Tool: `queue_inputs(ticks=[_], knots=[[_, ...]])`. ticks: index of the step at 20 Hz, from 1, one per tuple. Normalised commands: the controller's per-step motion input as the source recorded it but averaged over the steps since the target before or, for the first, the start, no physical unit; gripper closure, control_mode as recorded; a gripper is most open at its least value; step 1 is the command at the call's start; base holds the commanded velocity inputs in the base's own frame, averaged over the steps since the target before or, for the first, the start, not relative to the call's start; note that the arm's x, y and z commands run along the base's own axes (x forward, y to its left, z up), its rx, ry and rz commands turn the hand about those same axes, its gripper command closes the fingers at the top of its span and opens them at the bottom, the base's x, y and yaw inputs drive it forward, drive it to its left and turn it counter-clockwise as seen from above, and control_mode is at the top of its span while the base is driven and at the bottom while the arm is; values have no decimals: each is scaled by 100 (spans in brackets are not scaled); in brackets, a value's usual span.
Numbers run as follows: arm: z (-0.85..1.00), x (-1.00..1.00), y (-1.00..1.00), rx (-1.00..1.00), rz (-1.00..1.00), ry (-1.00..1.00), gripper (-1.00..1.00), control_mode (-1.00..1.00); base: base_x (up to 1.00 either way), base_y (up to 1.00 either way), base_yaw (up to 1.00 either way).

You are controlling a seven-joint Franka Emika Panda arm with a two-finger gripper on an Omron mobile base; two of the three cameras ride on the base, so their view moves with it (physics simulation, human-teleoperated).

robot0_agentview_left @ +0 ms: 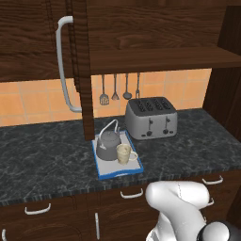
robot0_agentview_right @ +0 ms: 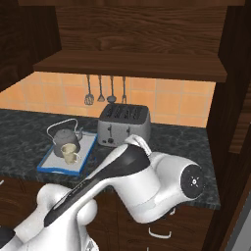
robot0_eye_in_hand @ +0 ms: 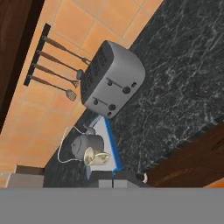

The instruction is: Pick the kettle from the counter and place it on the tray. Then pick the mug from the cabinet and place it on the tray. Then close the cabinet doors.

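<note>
step: close doors | kettle (robot0_agentview_left: 108,145) and mug (robot0_agentview_left: 124,153) touching on tray (robot0_agentview_left: 118,171) | gripper: fingers together, holding nothing | left door (robot0_agentview_left: 83,70) open, edge-on over counter (robot0_agentview_left: 42,155) | door likely stiff, hinged, light; push panel or hook bar handle (robot0_agentview_left: 63,66)

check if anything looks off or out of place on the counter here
Nothing spilled or damaged. The kettle and mug stand upright on the tray. The one loose end: the cabinet door still hangs open above the counter.
</note>
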Motion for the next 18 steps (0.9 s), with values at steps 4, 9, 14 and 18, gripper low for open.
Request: queue_inputs(ticks=[4, 9, 14, 18], knots=[[2, -43, -15, 4, 1, -10, 100, -100, 0, 0, 0], [15, -34, -19, 11, -1, -19, 100, -100, 0, 0, 0], [27, -30, -49, 22, 0, -6, 100, -100, 0, 0, 0], [0, -19, -30, 19, 1, -2, 100, -100, 0, 0, 0]])
